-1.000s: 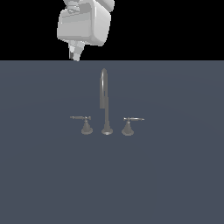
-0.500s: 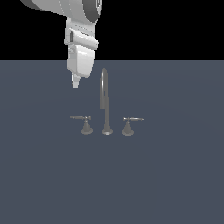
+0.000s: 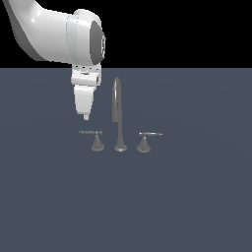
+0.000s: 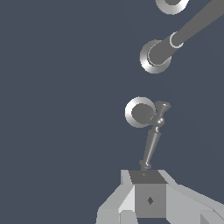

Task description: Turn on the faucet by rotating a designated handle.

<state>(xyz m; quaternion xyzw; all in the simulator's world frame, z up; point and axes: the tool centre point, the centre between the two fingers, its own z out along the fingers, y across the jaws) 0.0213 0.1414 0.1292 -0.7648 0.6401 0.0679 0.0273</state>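
Observation:
The faucet point(image 3: 117, 114) stands on the dark grey surface: a tall gooseneck spout between two low lever handles. The handle point(image 3: 91, 133), with an evenly dark lever on a cone base, is on the exterior view's left. The twin handle point(image 3: 147, 134) with a paler tip is on the right. My gripper point(image 3: 86, 116) points down just above the outer end of the dark lever, apart from it, and looks shut and empty. In the wrist view the lever point(image 4: 151, 144) runs from its base point(image 4: 139, 111) toward my fingertips point(image 4: 149, 192).
The flat dark grey surface point(image 3: 187, 197) spreads all around the faucet. My white arm point(image 3: 54, 37) reaches in from the upper left of the exterior view. The spout point(image 4: 192, 26) lies beyond the handle in the wrist view.
My arm has swung down and forward. The gripper has dropped from well above the surface to just over the dark lever's end. The faucet has not moved.

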